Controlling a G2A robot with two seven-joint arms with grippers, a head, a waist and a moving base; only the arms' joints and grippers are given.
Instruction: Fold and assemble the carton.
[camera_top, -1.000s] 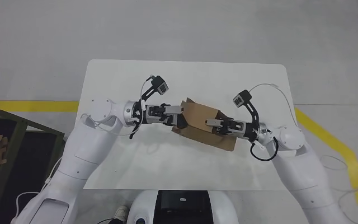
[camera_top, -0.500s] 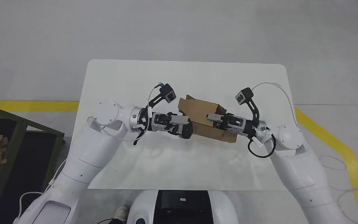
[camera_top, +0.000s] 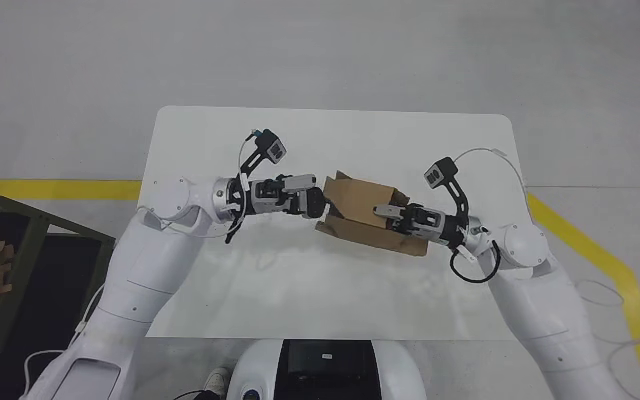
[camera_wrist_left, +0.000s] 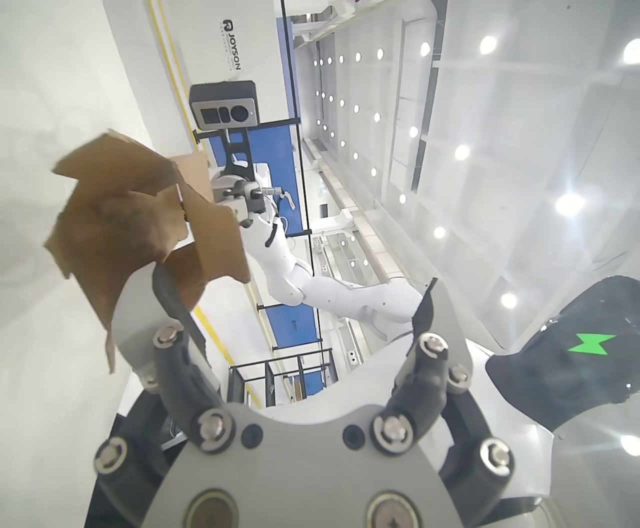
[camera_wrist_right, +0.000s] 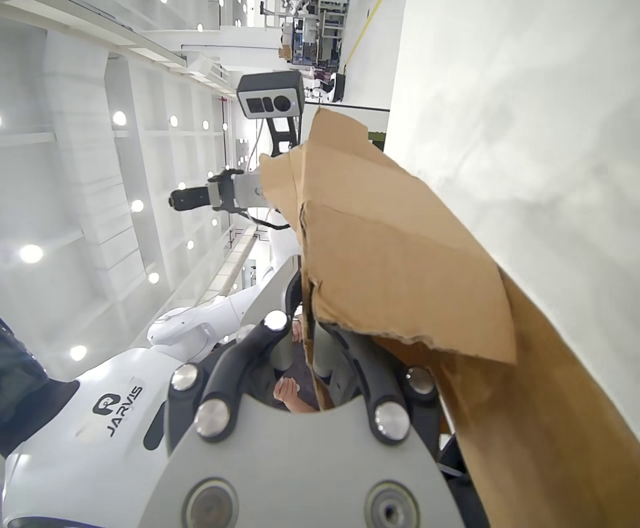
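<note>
A brown carton (camera_top: 360, 205) is held partly folded above the middle of the white table (camera_top: 220, 290), its flaps loose. My right gripper (camera_top: 388, 212) is shut on the carton's wall at its right side; in the right wrist view a cardboard edge (camera_wrist_right: 390, 250) runs between the gripper's (camera_wrist_right: 307, 330) fingers. My left gripper (camera_top: 318, 202) is at the carton's left end, open. In the left wrist view one finger (camera_wrist_left: 170, 300) sits just beside a hanging flap of the carton (camera_wrist_left: 125, 220), and the gripper (camera_wrist_left: 300, 305) holds nothing.
The table has bare room in front of the carton, behind it and to both sides. A dark crate (camera_top: 30, 260) stands on the floor left of the table. A yellow floor line (camera_top: 60, 188) runs past both table ends.
My left gripper went to the carton's front left corner, then pulled back to its left end. The carton turned and shifted a little toward the back, still held by my right gripper.
</note>
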